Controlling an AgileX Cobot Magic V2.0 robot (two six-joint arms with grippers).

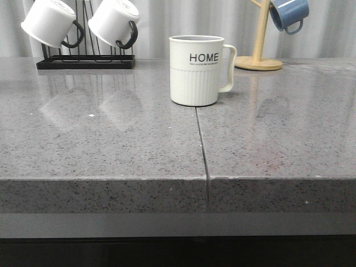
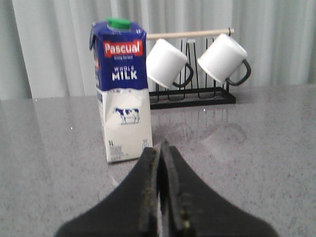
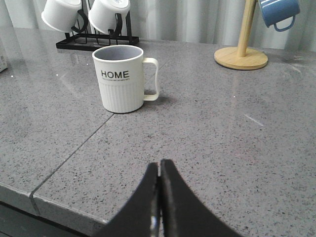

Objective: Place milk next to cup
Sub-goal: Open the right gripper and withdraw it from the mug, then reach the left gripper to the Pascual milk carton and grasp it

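A tall white milk carton (image 2: 122, 91) with a dark blue top and a small cow picture stands upright on the grey stone tabletop (image 2: 256, 148), seen only from the left wrist camera. It sits just in front of and beside a black wire rack (image 2: 192, 96) that holds two plain white mugs (image 2: 167, 63) tilted on their pegs. The left gripper (image 2: 160, 148) points at the carton from near it, its dark fingers (image 2: 148, 173) pressed together and holding nothing, so the carton has not yet been picked up. The cream ribbed cup (image 1: 196, 70) printed "HOME" stands upright well away from the carton, on the seam between two tabletop slabs, its handle turned toward a wooden mug tree (image 1: 259, 39) that carries a blue mug (image 1: 289, 14). Bare tabletop lies on both sides of the cup, likely leaving room for the carton. The right gripper (image 3: 159, 165) faces the cup from a distance, its fingers also clenched shut and empty, apparently idle while the left arm does the work.
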